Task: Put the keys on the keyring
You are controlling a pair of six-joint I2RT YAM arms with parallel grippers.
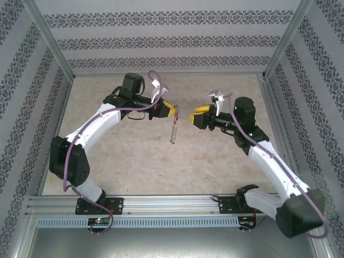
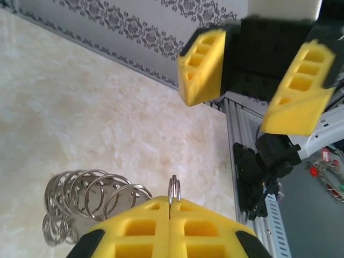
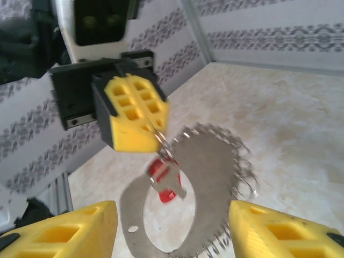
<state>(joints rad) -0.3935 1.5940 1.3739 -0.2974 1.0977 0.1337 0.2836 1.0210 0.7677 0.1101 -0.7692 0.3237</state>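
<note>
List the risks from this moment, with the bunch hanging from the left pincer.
1. The left pincer is shut on just the rim of a small ring; so thin a hold may slip and drop the keyring.
2. The red key and keyring look blurred in the right wrist view, perhaps swinging, so the open right pincer may close on the wrong piece.
3. The keyring's fringe of rings could snag that pincer.

Shiny metal keyring [image 3: 212,161], red plastic-headed key [image 3: 159,171], matt mottled tabletop [image 1: 134,156].
</note>
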